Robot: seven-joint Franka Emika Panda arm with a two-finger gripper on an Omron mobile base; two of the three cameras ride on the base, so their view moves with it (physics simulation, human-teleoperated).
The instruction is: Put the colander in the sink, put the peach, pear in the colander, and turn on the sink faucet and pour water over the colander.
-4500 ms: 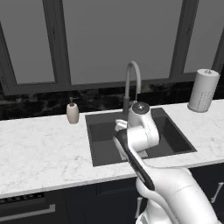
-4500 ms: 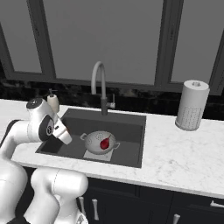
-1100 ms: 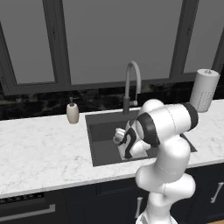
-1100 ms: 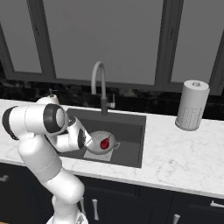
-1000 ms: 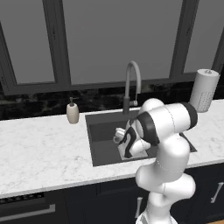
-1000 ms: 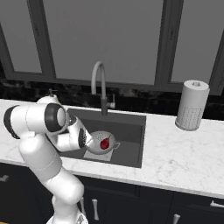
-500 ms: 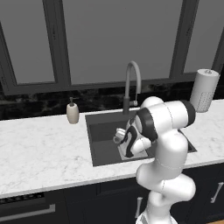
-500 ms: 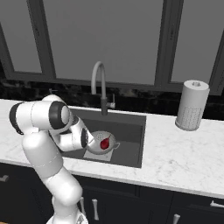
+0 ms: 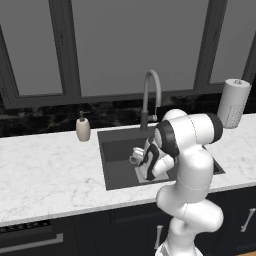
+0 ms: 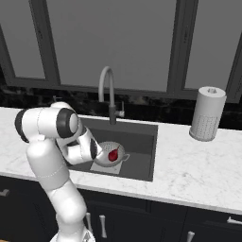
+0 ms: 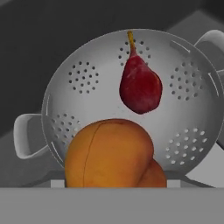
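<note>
1. One colander [image 11: 131,105] sits in the sink [image 10: 142,142], on the light patch of its floor.
2. One pear [image 11: 140,85] lies inside the colander, stem toward 12 o'clock in the hand view.
3. One peach [image 11: 111,153] sits at 6 o'clock in that view, close to the camera, covering the colander's lower rim.
4. The gripper [image 9: 145,162] is down in the sink over the colander; its fingers are hidden behind the peach, so I cannot tell whether it holds the fruit.
5. One sink faucet [image 10: 108,92] stands behind the sink at 12 o'clock.
6. One paper-towel roll [image 10: 207,113] and one soap bottle [image 9: 83,127] stand on the table.
</note>
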